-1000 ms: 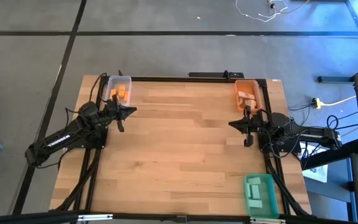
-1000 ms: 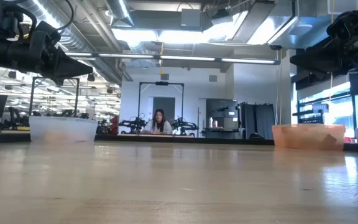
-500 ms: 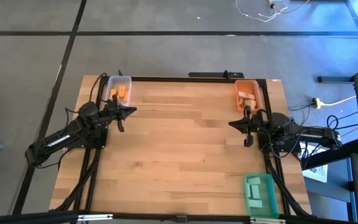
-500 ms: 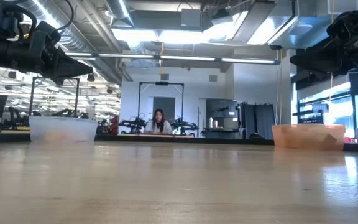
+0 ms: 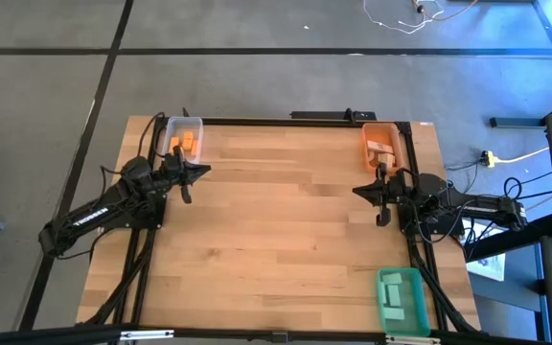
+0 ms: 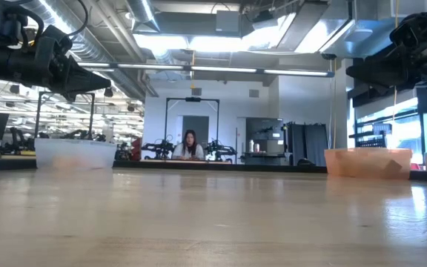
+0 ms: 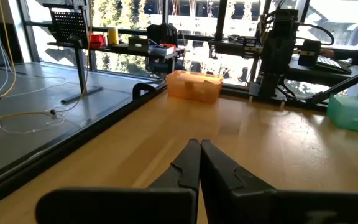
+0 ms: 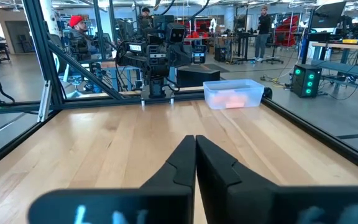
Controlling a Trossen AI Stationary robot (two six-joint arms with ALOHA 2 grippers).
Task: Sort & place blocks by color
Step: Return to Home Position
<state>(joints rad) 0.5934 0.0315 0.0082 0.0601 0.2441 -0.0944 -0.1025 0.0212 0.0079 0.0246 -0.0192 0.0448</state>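
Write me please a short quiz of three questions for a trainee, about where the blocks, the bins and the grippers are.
1. Fill in: the green bin stands on the ___ arm's side.
2. The orange blocks lie in: A) the clear bin; B) the green bin; C) no bin.
3. True or false: both grippers are open.
Key: 1 right; 2 A; 3 false, the left gripper and the right gripper are shut and empty.
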